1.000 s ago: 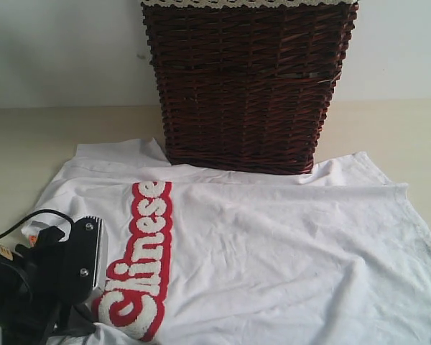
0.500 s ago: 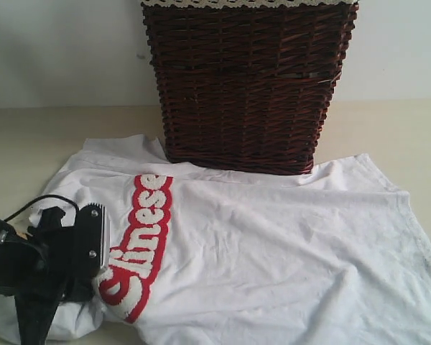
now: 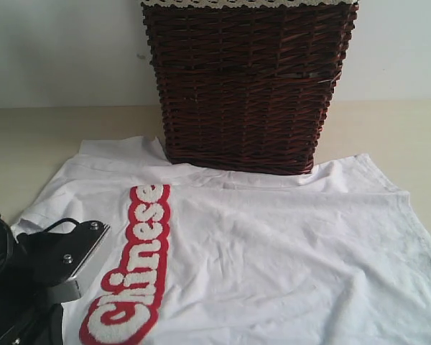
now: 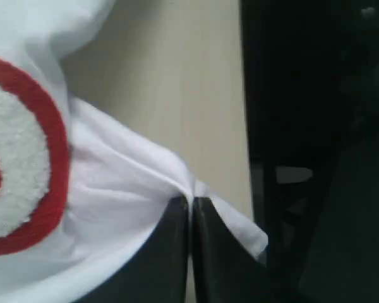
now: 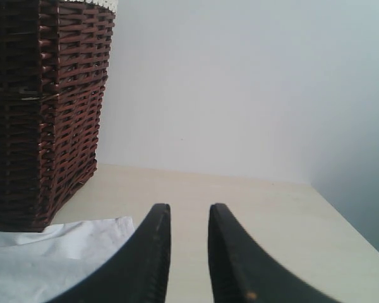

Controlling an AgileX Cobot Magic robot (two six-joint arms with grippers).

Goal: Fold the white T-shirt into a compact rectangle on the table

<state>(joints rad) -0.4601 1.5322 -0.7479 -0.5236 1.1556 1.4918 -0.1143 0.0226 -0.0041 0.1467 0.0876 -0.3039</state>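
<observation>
1. The white cotton T-shirt with a red lettered band (image 3: 273, 244) lies spread on the pale beige bench (image 3: 29, 136), its far edge against the dark brown wicker basket (image 3: 244, 86).
2. The left tool (image 4: 191, 205) is clamped on a shirt edge, well apart from the basket.
3. The right tool (image 5: 188, 211), well apart from the basket, holds nothing, jaws parted.

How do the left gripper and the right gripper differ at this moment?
The left gripper is shut; the right gripper is open. The left gripper pinches an edge of the white T-shirt; the right gripper holds nothing. Both are black.
</observation>
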